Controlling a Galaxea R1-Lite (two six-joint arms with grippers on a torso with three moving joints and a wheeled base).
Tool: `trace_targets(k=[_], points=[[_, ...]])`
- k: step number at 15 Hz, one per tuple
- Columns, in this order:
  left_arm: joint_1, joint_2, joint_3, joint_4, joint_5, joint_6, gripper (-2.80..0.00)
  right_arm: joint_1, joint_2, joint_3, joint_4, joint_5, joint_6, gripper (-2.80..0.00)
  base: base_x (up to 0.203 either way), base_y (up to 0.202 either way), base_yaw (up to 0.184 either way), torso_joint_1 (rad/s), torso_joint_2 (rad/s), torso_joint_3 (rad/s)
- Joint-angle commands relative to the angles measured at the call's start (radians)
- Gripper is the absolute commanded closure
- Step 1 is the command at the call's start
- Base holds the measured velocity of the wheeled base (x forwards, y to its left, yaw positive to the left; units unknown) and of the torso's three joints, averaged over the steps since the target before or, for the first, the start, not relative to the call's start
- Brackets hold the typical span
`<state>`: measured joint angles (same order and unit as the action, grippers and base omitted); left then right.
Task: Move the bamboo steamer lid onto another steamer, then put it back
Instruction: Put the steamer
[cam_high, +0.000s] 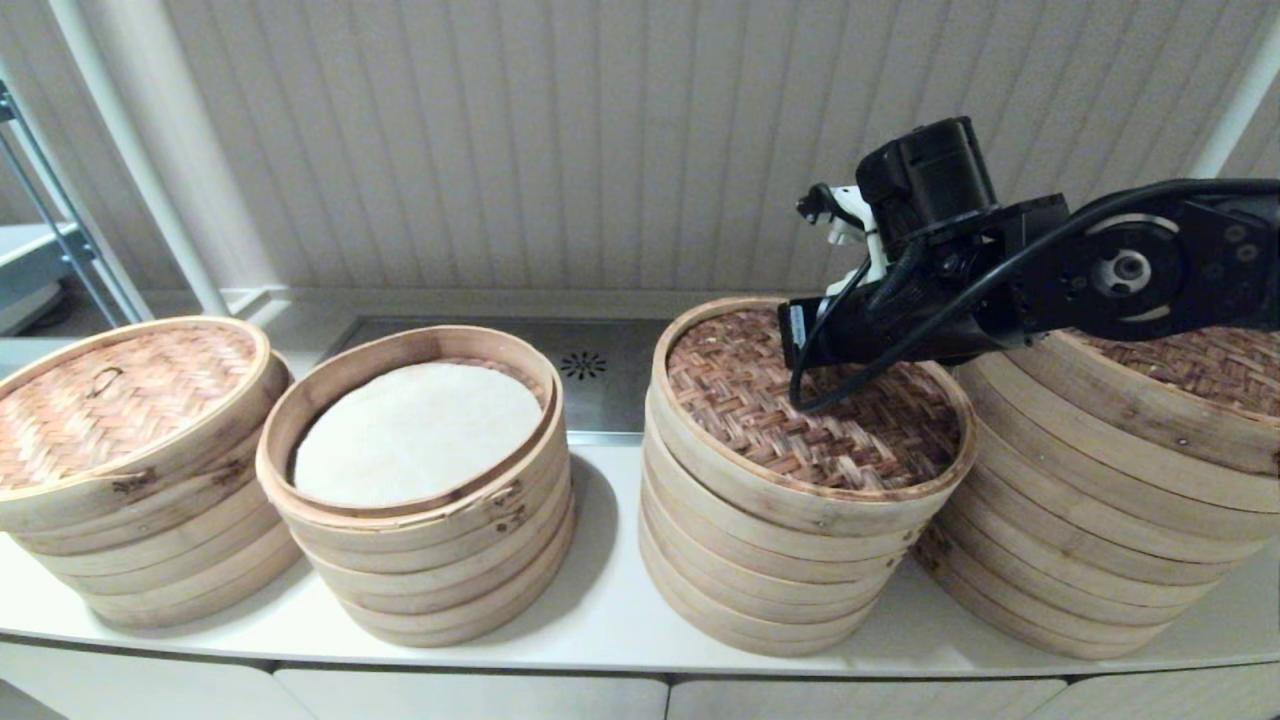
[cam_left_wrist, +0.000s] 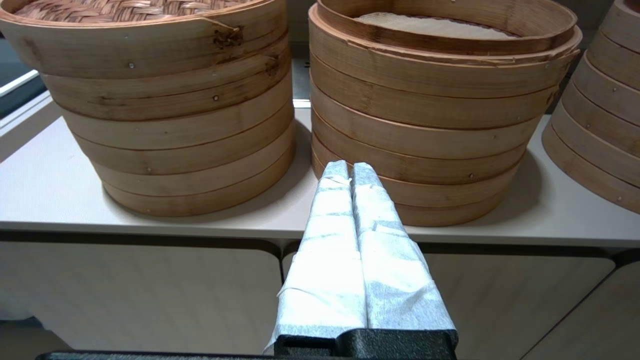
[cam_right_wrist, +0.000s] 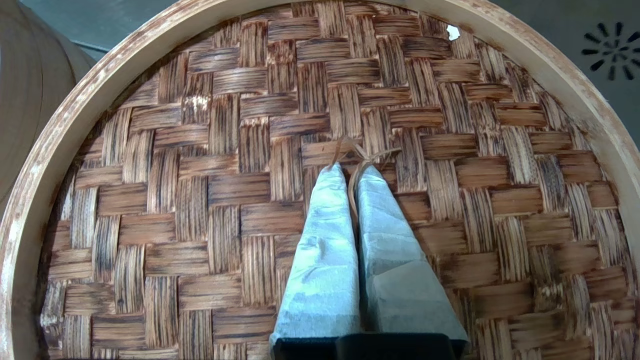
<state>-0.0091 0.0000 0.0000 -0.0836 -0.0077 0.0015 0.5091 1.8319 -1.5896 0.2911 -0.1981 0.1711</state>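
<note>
white counter with four bamboo steamer stacks: right gripper (cam_right_wrist: 350, 172), fingers pinched on the thin loop handle (cam_right_wrist: 367, 152) of the dark woven bamboo lid (cam_high: 810, 410), should lower it the last bit onto the steamer below and let go; left gripper (cam_left_wrist: 350, 170) parked, fingers together.

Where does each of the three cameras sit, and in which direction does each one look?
Head view: from the robot's head, forward and down at four steamer stacks on the counter; the right arm shows over the dark woven lid.
Left wrist view: behind the shut left gripper, level, at the sides of the open steamer and its lidded neighbour.
Right wrist view: behind the right gripper, down onto that lid, shut on its small loop handle.
Shared: head and left wrist views both show the open steamer.
</note>
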Motion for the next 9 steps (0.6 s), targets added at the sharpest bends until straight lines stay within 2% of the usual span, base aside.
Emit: trace_targets(k=[1,9], points=[[0.000,0.002,0.032,-0.001,0.000,0.000,0.00,0.005,-0.006,0.013,-0.003,0.000,0.001,0.00,0.000,0.000,0.000,0.000,0.00,0.000],[0.000,0.002,0.032,-0.002,0.000,0.000,0.00,0.015,0.039,-0.007,-0.024,-0.007,-0.001,0.00,0.000,0.000,0.000,0.000,0.00,0.000]])
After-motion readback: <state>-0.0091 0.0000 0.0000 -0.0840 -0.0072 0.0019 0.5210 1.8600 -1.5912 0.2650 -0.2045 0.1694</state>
